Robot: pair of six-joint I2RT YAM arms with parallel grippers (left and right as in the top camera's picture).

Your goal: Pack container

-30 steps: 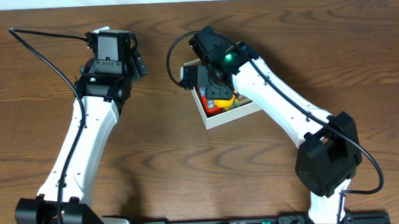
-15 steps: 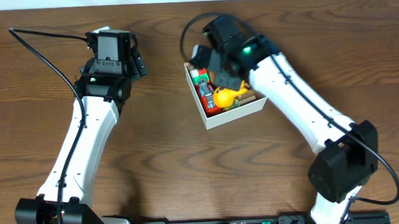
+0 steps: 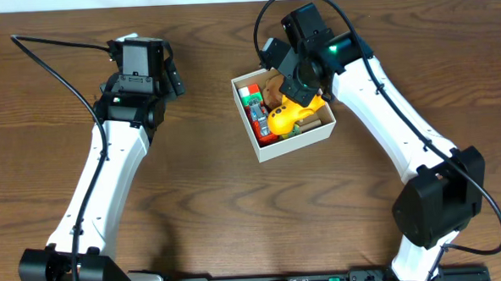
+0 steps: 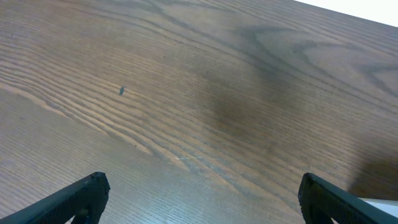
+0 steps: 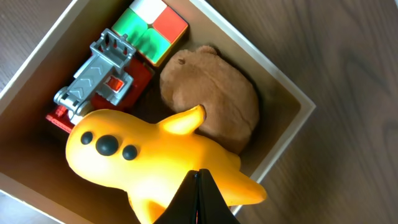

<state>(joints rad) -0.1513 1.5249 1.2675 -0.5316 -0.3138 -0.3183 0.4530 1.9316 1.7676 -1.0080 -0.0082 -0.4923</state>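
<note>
**Box filled, right gripper clenched just above the toys**

**Overhead.** The container (image 3: 295,144) sits on the table (image 3: 211,201) right of centre, turned at an angle. The right gripper (image 3: 303,77) hangs over its far corner. The left gripper (image 3: 138,45) is well apart, over bare wood. The arm's wrist covers that far corner, so the fingertips and whatever lies below them cannot be seen here. A yellow toy (image 3: 285,115) stands out among the contents.

**Left wrist.** The left gripper (image 4: 202,200) is spread wide with nothing between its fingers, only wood grain below. Just the two finger ends show, cut off at the bottom edge. A pale sliver in the lower right corner is too small to name.

**Right wrist.** The right gripper (image 5: 199,198) is pinched to a point and appears to hold nothing. It sits right over the yellow toy (image 5: 149,162). Beside that lie a brown plush (image 5: 214,102), a red, green and white block (image 5: 152,31) and a grey-and-red truck (image 5: 99,78). The yellow toy seems to ride on top of the others. A low sideways sweep of the arm could therefore catch it, drag it over the wall (image 5: 283,134), or shove the light box askew. What lies under the yellow toy is hidden, and the near corner of the box is cropped.
</note>
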